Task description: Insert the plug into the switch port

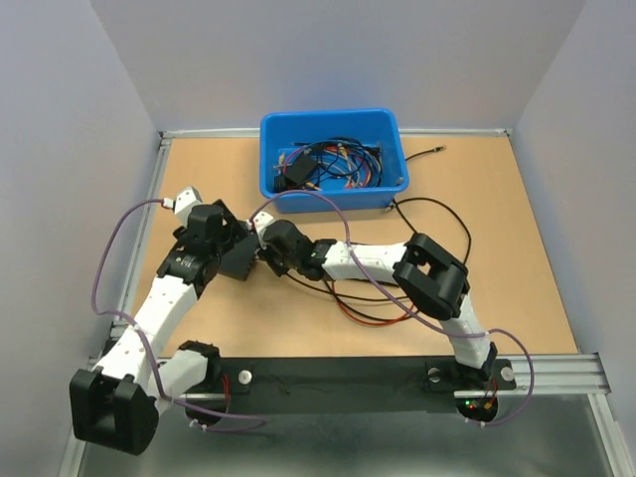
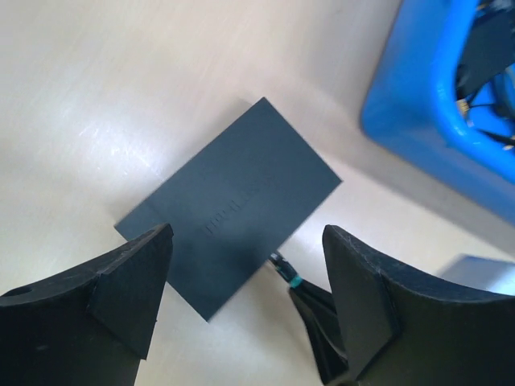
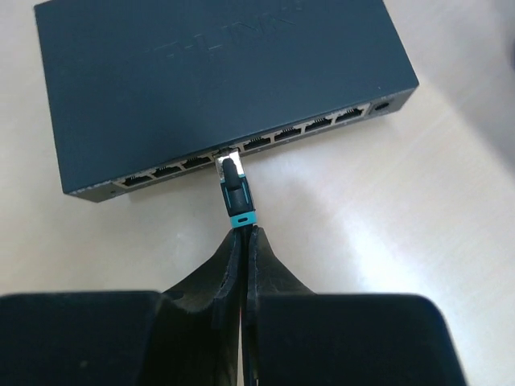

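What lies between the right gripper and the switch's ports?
Only the plug lies there. Held in the shut right gripper, it bridges that stretch, its tip reaching the switch. The right wrist view shows it.

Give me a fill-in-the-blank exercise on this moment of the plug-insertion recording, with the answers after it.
1. The plug is clamped in the ____ gripper.
2. The plug's tip sits at the switch's row of ____.
3. The left gripper hangs over the switch with its jaws ____, holding nothing.
4. Spare cables lie in the ____ bin at the far side of the table.

Missing words: right; ports; open; blue.
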`<state>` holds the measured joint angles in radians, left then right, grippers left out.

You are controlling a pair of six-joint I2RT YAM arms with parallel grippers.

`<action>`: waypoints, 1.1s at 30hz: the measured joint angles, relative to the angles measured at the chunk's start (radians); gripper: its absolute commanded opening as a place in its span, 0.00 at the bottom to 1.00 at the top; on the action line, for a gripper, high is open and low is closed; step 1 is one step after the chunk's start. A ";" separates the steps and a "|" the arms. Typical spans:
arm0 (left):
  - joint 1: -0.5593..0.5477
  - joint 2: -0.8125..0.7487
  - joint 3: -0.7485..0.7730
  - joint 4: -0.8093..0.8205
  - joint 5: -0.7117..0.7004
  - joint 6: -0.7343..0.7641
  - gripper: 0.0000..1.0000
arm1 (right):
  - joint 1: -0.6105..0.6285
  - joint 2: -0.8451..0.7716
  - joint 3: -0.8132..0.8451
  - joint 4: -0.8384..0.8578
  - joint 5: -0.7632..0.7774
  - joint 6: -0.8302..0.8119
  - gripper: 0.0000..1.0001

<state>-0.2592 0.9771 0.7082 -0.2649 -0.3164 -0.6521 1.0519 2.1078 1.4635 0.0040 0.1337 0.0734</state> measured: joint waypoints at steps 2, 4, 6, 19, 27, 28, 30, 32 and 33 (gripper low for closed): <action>0.000 -0.030 0.012 -0.016 -0.005 0.000 0.87 | 0.000 0.029 0.034 0.007 -0.014 0.016 0.01; 0.000 -0.047 0.028 -0.037 -0.007 0.000 0.87 | 0.000 0.064 0.067 0.014 -0.026 0.031 0.00; 0.000 -0.057 0.033 -0.051 -0.006 -0.001 0.87 | 0.000 0.113 0.103 0.026 -0.040 0.050 0.00; 0.005 -0.288 0.035 -0.159 0.026 -0.033 0.87 | 0.000 0.495 0.631 0.075 -0.146 0.259 0.28; 0.005 -0.354 0.033 -0.179 0.045 -0.041 0.87 | -0.001 0.789 1.056 0.179 -0.247 0.432 0.91; 0.005 -0.354 0.033 -0.179 0.047 -0.041 0.87 | -0.004 0.783 1.032 0.215 -0.250 0.445 0.93; 0.005 -0.358 0.033 -0.179 0.051 -0.041 0.87 | -0.006 0.748 0.954 0.265 -0.249 0.460 0.98; 0.005 -0.356 0.033 -0.179 0.051 -0.041 0.87 | -0.013 0.699 0.855 0.319 -0.250 0.465 1.00; 0.005 -0.352 0.033 -0.179 0.051 -0.041 0.87 | -0.017 0.684 0.831 0.325 -0.250 0.462 1.00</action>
<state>-0.2546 0.6250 0.7410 -0.4438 -0.2649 -0.6933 1.0351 2.7918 2.2944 0.3290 -0.1165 0.5350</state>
